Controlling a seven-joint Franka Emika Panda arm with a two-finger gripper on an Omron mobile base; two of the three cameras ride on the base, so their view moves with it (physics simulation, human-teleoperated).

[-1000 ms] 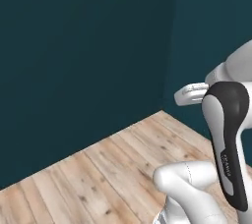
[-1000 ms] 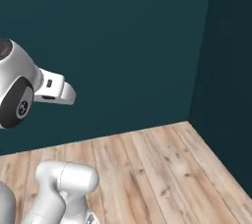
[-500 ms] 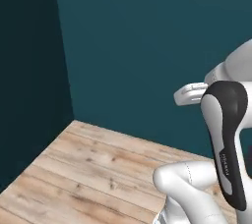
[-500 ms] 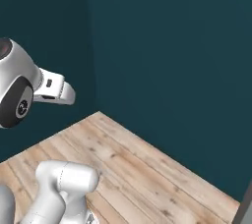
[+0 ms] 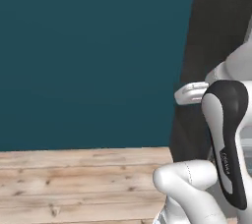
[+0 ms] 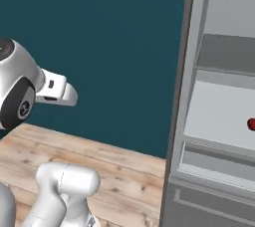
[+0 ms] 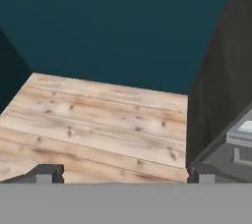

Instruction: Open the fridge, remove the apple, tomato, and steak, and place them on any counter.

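Note:
The fridge (image 6: 219, 101) stands at the right of the right base view, its inside showing pale grey shelves and a bottom drawer (image 6: 209, 206). A small red item (image 6: 251, 124) lies on a middle shelf, cut off by the frame edge, and I cannot tell which food it is. The fridge's dark side (image 5: 216, 46) rises at the right of the left base view and appears again as the fridge (image 7: 221, 90) in the hand view. My gripper (image 7: 123, 175) is open with nothing between its fingertips (image 7: 47, 174), high above the floor. The counter is out of view.
A dark teal wall (image 6: 89, 32) runs behind and to the left of the fridge. Pale wooden floor (image 7: 98, 120) spreads below the hand up to the fridge's foot. My own white arm (image 5: 221, 144) rises in the foreground of both base views.
The whole picture has shifted: the base has turned, the wall corner has slid away to the left, and the fridge has come in from the right. The arm keeps its pose.

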